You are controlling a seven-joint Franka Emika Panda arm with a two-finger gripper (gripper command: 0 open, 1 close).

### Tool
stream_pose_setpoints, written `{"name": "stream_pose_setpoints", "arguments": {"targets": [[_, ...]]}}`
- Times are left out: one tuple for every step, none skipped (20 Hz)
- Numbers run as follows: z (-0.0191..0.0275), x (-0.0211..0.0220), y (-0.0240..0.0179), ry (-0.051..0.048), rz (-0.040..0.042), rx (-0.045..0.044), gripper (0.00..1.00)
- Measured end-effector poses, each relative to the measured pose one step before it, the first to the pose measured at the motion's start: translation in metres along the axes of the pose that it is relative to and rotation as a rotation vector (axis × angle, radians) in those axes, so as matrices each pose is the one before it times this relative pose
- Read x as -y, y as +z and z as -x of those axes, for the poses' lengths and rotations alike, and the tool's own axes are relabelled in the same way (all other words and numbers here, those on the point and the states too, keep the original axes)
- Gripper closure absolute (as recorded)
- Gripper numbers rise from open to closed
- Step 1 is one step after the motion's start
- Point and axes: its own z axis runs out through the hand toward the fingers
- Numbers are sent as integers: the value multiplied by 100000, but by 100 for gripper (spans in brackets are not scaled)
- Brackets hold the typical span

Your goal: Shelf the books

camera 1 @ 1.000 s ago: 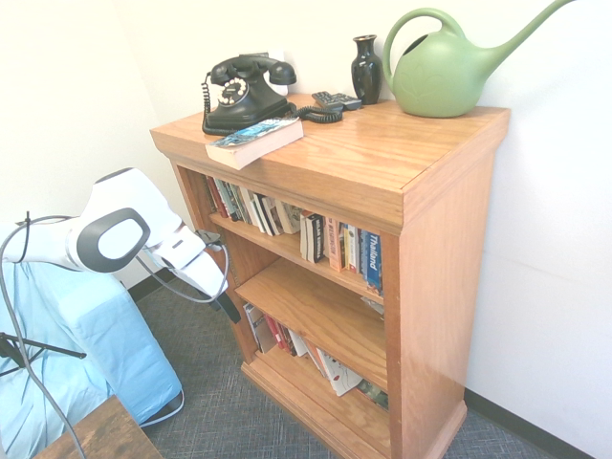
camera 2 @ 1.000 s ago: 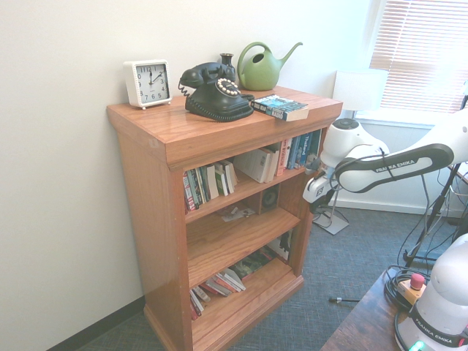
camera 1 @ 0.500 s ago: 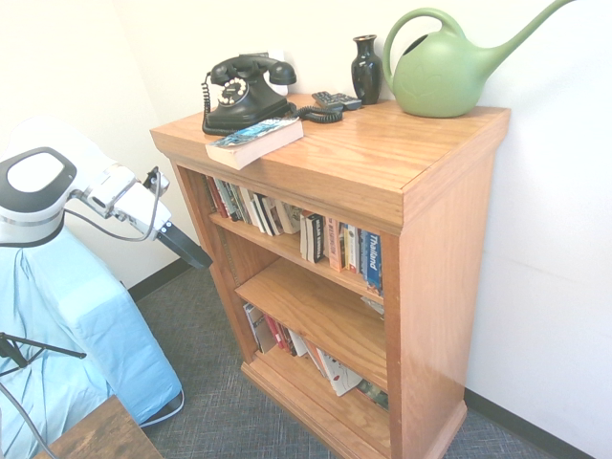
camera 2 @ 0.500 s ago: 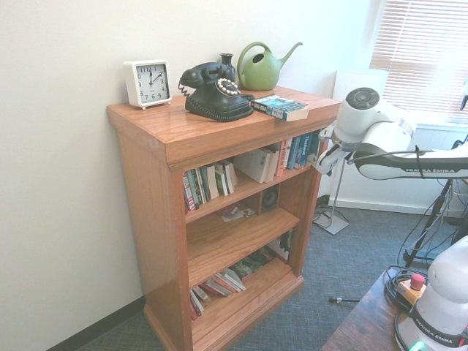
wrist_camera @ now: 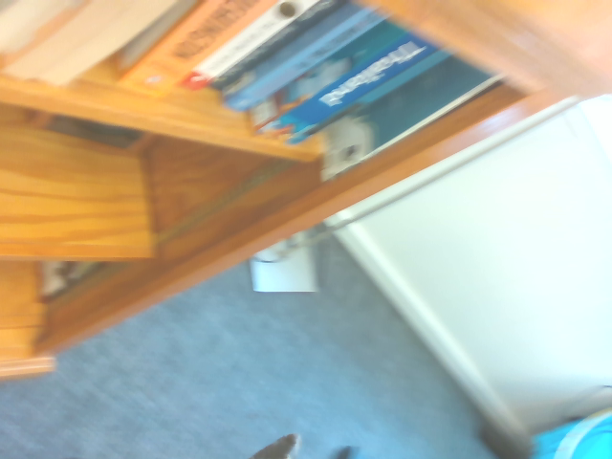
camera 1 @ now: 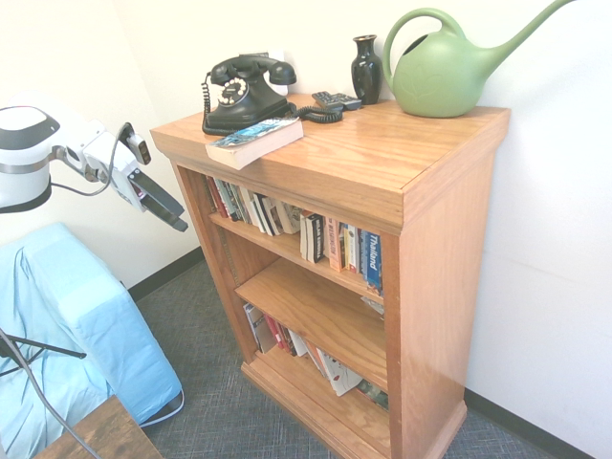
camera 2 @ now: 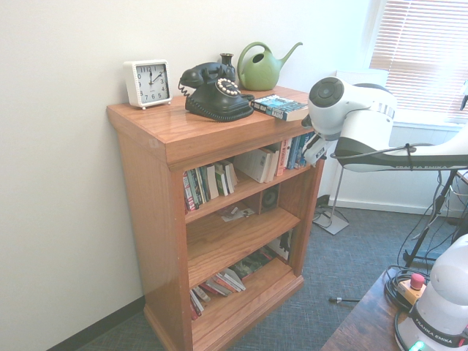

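The gripper (camera 1: pixel 172 216) hangs in the air just off the bookcase's (camera 1: pixel 449 239) side, level with the top row of standing paperbacks (camera 1: pixel 287 222), touching nothing and holding nothing. Its dark fingers (camera 1: pixel 161 204) stand apart, with a gap between them. In the wrist view the blue spines at the end of that row (wrist_camera: pixel 354 81) show near the top, blurred. Up on the bookcase's top, the thick book (camera 1: pixel 254 141) lies flat at the front edge, near the corner closest to the arm, its cream page edges facing out. Just behind it sits the black telephone (camera 1: pixel 244 91), then the dark vase (camera 1: pixel 366 69) and the green watering can (camera 1: pixel 449 67) against the wall.
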Motion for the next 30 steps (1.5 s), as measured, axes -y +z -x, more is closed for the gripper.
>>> {"name": "stream_pose_setpoints", "arguments": {"targets": [[-293,452,-276,-594,1678,-724,0],[-245,416,-155,-812,2020,-780,0],[-247,335,-52,-966,2586,-940,0],[-264,279,1,-819,2226,-800,0],[-289,273,96,-736,2229,-777,0],[-393,223,161,-410,2060,-872,0],[-487,192,233,-130,1624,-821,0],[-465,184,376,-80,1597,-710,0],[-460,212,387,-52,1170,-749,0],[-496,228,440,-56,1402,-914,0],[-448,278,373,-83,1285,-1262,0],[-406,323,300,-210,1210,-1061,0],[-212,376,207,-444,1297,-1211,0],[-119,378,21,-561,1203,-1514,0],[-24,283,-180,-609,1423,-1403,0],[125,299,-302,-728,1089,-1293,0],[167,281,-385,-745,754,-1267,0],[167,290,-326,-727,775,-1317,0],[138,324,-277,-645,606,-1270,0],[109,351,-210,-615,726,-1002,0],[59,438,-140,-515,521,-996,0],[-56,537,-44,-288,494,-917,0],[-97,593,80,-204,731,-886,0],[-133,668,180,-2,950,-756,0],[-158,664,208,94,1124,-885,0],[-167,612,215,-14,1221,-450,0],[-159,515,188,-89,1574,-341,0],[-249,432,84,168,1502,-429,0],[-206,440,-5,116,954,-101,0],[-135,400,-127,13,657,85,0]]}}
